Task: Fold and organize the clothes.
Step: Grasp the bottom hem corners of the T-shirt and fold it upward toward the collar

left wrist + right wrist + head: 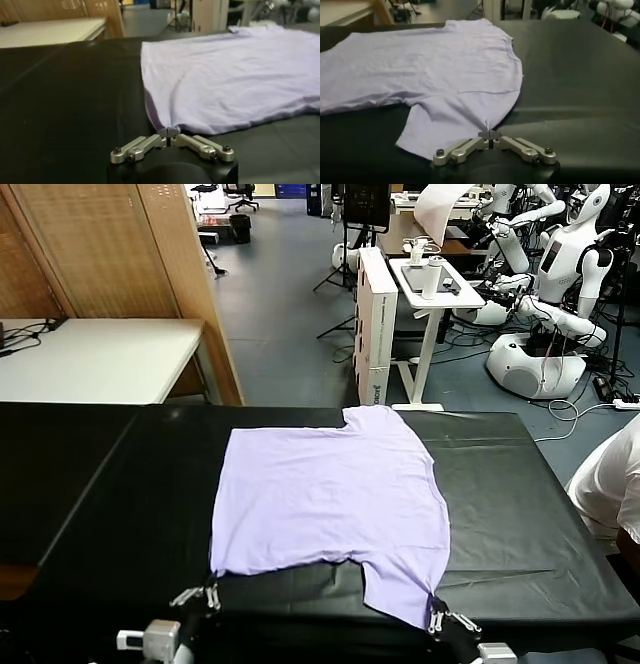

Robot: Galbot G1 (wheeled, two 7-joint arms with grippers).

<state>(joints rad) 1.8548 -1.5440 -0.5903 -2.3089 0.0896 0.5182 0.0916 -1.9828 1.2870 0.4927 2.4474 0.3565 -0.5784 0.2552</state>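
A pale lavender T-shirt (pixel 330 499) lies spread flat on the black tabletop (pixel 120 514), plain face up. At its near left corner the left claw (pixel 205 597) is pressed together on the hem; the left wrist view shows the tips pinching a small nub of fabric (pixel 168 132), a detail the head view leaves too small to make out. To the right, the right claw (pixel 437 620) pinches the near sleeve's edge, seen plainly in the right wrist view (pixel 490 134). Both arms are cut off at the head view's lower edge.
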